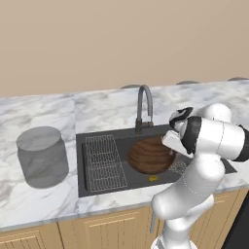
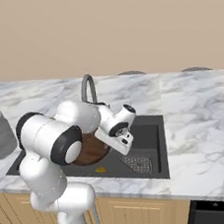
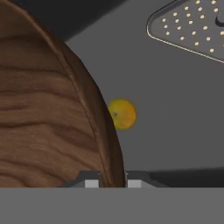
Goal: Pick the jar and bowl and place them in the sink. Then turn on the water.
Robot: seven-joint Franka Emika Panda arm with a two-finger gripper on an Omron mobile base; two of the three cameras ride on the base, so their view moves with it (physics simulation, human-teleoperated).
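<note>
Bowl point(image 3: 48, 113) rim between closed fingertips point(image 3: 92, 183)

Glossy white rounded arm point(image 1: 209, 146), dark joints

Marble counter point(image 1: 112, 109); jar point(image 1: 42, 156) upright beside sink point(image 1: 97, 187)

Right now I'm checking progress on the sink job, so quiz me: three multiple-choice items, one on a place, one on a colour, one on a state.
1. Where is the jar?
A. on the counter left of the sink
B. in the sink
C. in the gripper

2. What colour is the small round thing on the sink floor?
A. blue
B. yellow-orange
C. white

3. What is the gripper doing?
A. open above the faucet
B. shut on the bowl's rim
C. shut on the jar

Answers: 1 A, it stands on the marble beside the basin. 2 B, the hand view shows it. 3 B, the fingertips pinch the wooden rim.
</note>
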